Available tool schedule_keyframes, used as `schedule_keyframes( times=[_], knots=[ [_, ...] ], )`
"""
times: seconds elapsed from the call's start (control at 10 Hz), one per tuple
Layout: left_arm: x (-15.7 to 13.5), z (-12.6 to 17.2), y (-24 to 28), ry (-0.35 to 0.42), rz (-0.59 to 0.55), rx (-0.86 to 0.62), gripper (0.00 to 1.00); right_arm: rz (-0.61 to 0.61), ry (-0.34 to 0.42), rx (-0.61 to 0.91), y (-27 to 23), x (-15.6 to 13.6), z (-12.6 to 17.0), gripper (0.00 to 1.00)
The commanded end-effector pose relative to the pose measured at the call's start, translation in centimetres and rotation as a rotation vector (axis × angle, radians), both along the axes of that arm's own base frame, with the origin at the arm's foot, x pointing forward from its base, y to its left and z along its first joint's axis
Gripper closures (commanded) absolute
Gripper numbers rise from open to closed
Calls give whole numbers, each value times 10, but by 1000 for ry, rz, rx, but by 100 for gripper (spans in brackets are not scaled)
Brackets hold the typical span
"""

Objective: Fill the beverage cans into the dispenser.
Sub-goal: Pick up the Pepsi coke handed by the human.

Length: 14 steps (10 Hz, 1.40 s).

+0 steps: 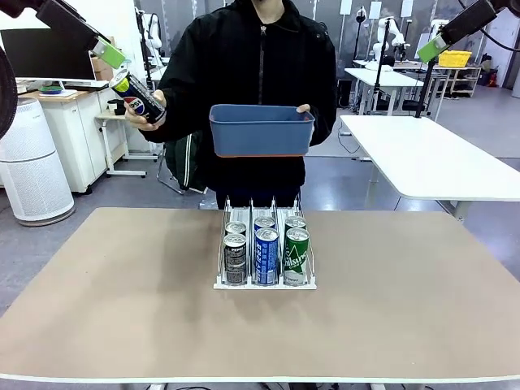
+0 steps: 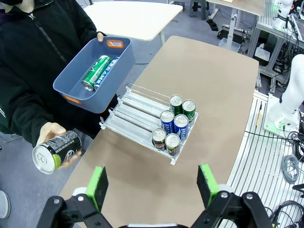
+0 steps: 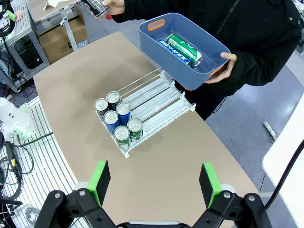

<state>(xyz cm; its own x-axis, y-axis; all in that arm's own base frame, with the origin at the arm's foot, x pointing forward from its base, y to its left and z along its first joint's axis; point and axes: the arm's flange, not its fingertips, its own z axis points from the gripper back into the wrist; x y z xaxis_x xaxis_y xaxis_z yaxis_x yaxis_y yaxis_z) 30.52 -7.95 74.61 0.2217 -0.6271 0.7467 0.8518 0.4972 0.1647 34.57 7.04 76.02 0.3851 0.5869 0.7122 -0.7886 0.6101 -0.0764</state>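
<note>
The white dispenser (image 1: 264, 285) (image 2: 130, 114) (image 3: 159, 102) stands mid-table, with two beverage cans (image 1: 266, 253) (image 2: 173, 124) (image 3: 118, 121) at the front of each of its three lanes. A person holds out a dark can (image 1: 138, 96) (image 2: 56, 151) (image 3: 97, 5) in one hand. Their other hand carries a blue tub (image 1: 260, 134) (image 2: 90, 100) (image 3: 166, 61) in which a green can (image 2: 95, 72) (image 3: 183, 47) and a blue can (image 3: 168, 49) lie. My left gripper (image 1: 110, 55) (image 2: 153, 183) hangs open just above the offered can, which lies outside its fingers. High at the right, my right gripper (image 1: 431, 50) (image 3: 154, 180) is open and holds nothing.
The brown table (image 1: 122, 309) is bare around the dispenser. A white table (image 1: 422, 154) stands behind at the right. A white cylindrical appliance (image 1: 28, 162) and a cabinet stand at the far left.
</note>
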Motion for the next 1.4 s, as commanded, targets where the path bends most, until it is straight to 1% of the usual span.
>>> schedule_keyframes(
  times=[0.0,1.0,1.1,1.2,1.3],
  knots=[
    [-1,-1,0,2,-7,-5,0,1,1,-3,0,0,-1,0],
    [0,0,0,0,0,0,0,1,1,-3,0,0,-1,0],
    [7,3,7,72,45,-47,0,1,1,-3,0,0,-1,0],
    [19,1,10,117,82,-61,0,1,1,-3,0,0,-1,0],
    [28,0,16,120,135,-25,0,1,1,-3,0,0,-1,0]
  ],
)
